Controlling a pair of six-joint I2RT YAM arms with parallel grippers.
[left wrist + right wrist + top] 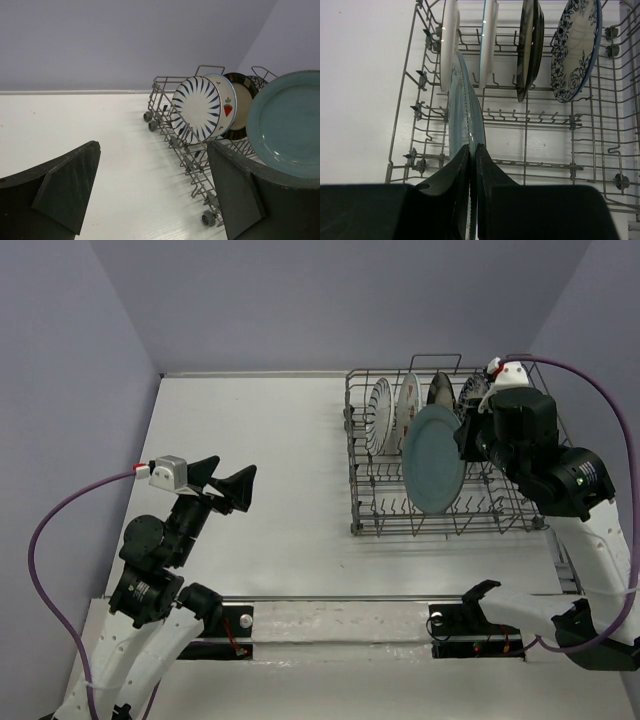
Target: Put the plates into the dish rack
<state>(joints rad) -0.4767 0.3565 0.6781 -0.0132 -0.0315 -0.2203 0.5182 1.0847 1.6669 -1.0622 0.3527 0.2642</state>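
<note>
The teal plate (434, 459) is held upright on edge above the dish rack (353, 480), over its near left part. My right gripper (466, 436) is shut on its rim. In the right wrist view the plate (462, 110) shows edge-on, pinched between the shut fingers (473, 148). Behind it stand the blue-striped plate (378, 415), the white plate with red marks (407, 410), the brown-rimmed plate (440, 390) and the ornate plate (470, 392). My left gripper (228, 483) hangs open over the bare table, holding nothing.
The rack (190, 160) has high wire sides and small wheels along its base, with rows of free tines (527, 117) right of the teal plate. Grey walls close the table at the back and sides. White tabletop (270, 440) lies left of the rack.
</note>
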